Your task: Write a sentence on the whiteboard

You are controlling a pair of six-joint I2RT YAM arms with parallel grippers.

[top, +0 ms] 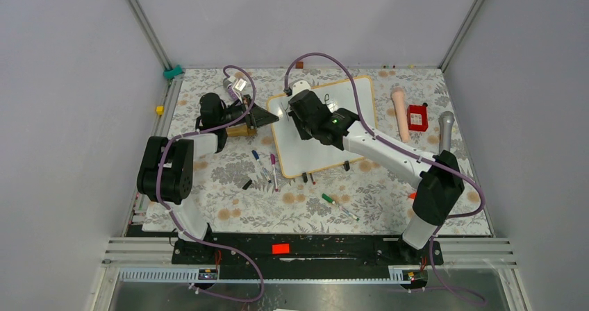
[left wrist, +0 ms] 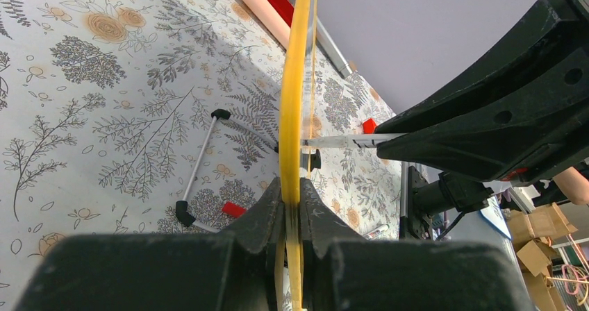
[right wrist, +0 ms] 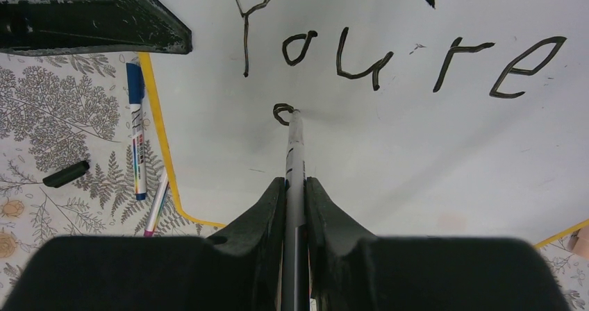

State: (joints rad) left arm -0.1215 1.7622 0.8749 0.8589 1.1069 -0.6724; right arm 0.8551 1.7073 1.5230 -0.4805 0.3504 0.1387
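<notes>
We see robot lab test cell: plain grey walls (top: 69, 82), aluminium frame posts (top: 142, 19), left arm (top: 167, 169) and right arm (top: 389, 151) mounted on base rail (top: 333, 247), cardboard boxes (left wrist: 531, 252) nearby.

Your right hand (right wrist: 295, 186) is clamped on a grey marker (right wrist: 294, 144) whose tip touches the whiteboard (right wrist: 417, 158) at a small dark loop (right wrist: 281, 113), just under the sentence (right wrist: 389, 54), reading "You're". Beside the board's yellow edge, a blue-capped marker (right wrist: 137, 137) and a black cap (right wrist: 66, 173) lie on the desk (right wrist: 69, 103).

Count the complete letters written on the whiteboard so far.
5, in one line across the whiteboard: Y leftmost, then o, u, r, e rightmost. Below the o, the right gripper's marker touches an unfinished loop. Board parts outside this view may hide more.
</notes>
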